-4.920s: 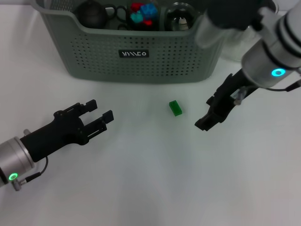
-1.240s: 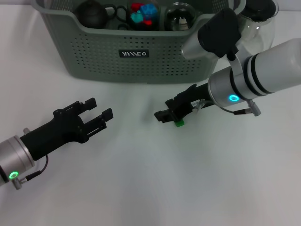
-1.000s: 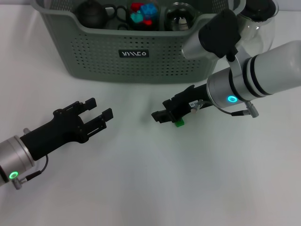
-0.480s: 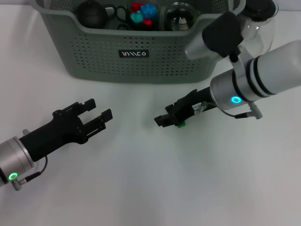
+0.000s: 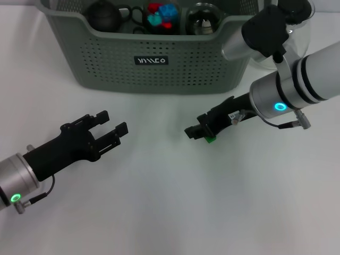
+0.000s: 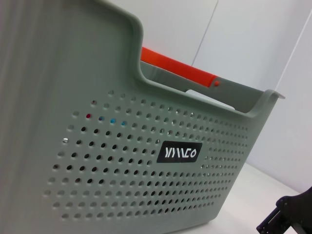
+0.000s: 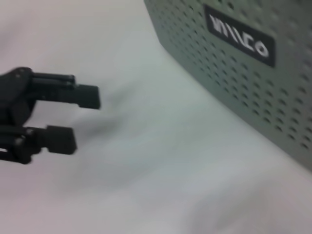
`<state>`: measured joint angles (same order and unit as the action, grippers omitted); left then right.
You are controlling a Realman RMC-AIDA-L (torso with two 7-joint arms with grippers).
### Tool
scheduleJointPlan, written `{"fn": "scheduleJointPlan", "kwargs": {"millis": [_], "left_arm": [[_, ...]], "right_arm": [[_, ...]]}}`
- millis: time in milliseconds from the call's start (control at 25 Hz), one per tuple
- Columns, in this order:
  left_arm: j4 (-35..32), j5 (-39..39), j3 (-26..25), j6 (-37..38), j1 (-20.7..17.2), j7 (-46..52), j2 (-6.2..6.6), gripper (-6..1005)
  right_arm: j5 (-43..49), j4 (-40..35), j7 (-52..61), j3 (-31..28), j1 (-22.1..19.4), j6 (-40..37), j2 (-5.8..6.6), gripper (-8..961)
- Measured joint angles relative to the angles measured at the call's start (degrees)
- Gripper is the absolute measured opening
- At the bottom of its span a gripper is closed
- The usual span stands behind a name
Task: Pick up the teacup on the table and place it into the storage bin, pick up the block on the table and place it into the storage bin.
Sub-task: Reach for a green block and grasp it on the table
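White desk [image 5: 175, 212] fills the head view, and the bin [image 5: 106, 69] stands at its far side, with a black label [image 5: 151, 60] on the front wall. Inside the bin lie a dark teapot [image 5: 103, 15], some red and blue small things [image 5: 162, 13] and a clear round glass item [image 5: 204, 18] (I cannot tell if this one is the teacup).

The right pincer [image 5: 199, 132] is in the middle of the desk, in front of the bin and a little to its right side. Its fingers are closed around the green block [image 5: 210, 139], of which only a small part shows under the tips. If the block touches the desk or is just above it, I cannot tell. A glass pitcher [image 5: 295, 21] stands behind the right arm, beside the bin.

The left pincer [image 5: 111, 123] is near the desk on the left side, well apart from the block, with its two fingers spread and nothing between them. The right wrist view shows it too [image 7: 73, 117], in front of the bin wall [image 7: 273, 83]. The left wrist view looks at the bin [image 6: 97, 161] with an orange bar [image 6: 178, 70] behind its rim.
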<state>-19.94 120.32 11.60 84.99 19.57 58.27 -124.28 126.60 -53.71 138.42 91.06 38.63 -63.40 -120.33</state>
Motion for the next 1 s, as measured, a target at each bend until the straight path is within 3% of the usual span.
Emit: {"fn": "scheduleJointPlan", "kwargs": {"millis": [1000], "left_arm": [[0.17,0.00,0.01,0.00,-0.07,0.00,0.00,662]], "right_arm": [[4.65,-0.51,4.81,1.36,-0.83,1.94,0.10,505]]}}
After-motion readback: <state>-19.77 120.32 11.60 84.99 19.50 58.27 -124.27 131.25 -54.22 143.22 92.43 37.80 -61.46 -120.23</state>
